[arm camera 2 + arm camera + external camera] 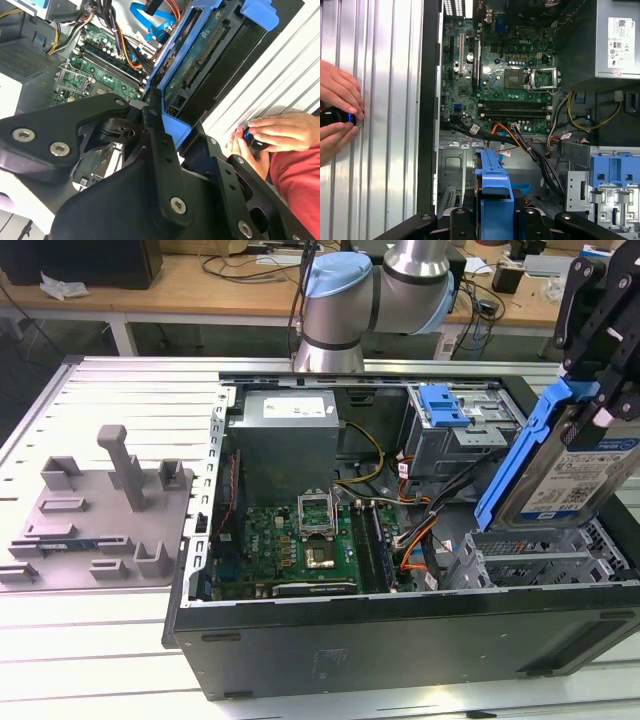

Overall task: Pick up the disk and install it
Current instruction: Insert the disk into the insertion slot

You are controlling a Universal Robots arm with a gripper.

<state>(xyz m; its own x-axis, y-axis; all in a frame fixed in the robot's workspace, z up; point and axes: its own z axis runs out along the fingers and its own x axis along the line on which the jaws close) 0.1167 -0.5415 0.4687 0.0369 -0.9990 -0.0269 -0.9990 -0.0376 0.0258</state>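
Plainly, a white-and-blue label covers the silver face of the disk (565,475), its print too small to read, and a white sticker marks the grey power supply (285,450). The gripper (598,398) is clamped on the disk's upper end at the exterior view's right. It holds the disk tilted, blue bracket (515,465) leftward, above the drive cage (540,562) of the open computer case (400,645).

Bare metal, bright plastic, matt black linkwork.

The disk (570,470) has a dull silver metal shell, a smooth white-and-blue paper label and a glossy blue plastic bracket. The gripper (600,400) is matt black, its jaws set with shiny steel screw heads. The worktop (120,390) is pale ribbed metal with a satin sheen, the computer case (400,650) dark matt sheet metal, and the fixture plate (100,530) matt grey plastic.
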